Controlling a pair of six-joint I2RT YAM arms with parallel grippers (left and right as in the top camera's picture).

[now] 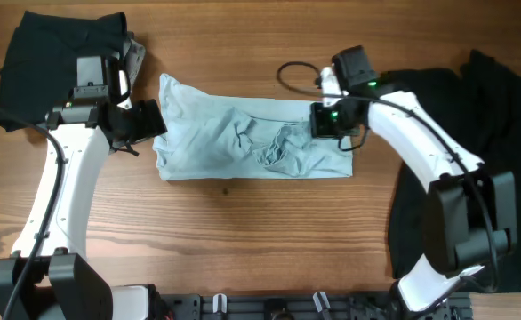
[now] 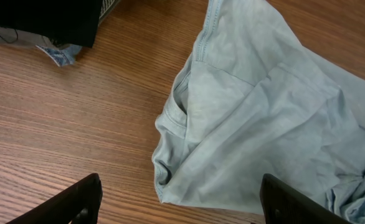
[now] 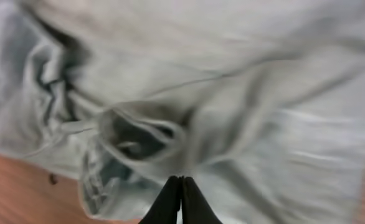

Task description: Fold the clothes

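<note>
The T-shirt [image 1: 243, 142] lies between a folded garment [image 1: 47, 62], far-left, and a spread garment [image 1: 500, 116], right.

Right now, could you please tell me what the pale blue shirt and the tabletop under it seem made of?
The pale sky-blue cloth T-shirt looks like soft, matte knit fabric, perhaps cotton: it wrinkles and has stitched hems. The brown tabletop looks like wood or wood-grain laminate, smooth with grain lines; I cannot tell which.

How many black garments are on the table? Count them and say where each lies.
2. The bunched black garment sits at the top-left corner of the overhead view; the spread black garment covers the right side. Either may hide another beneath.
</note>
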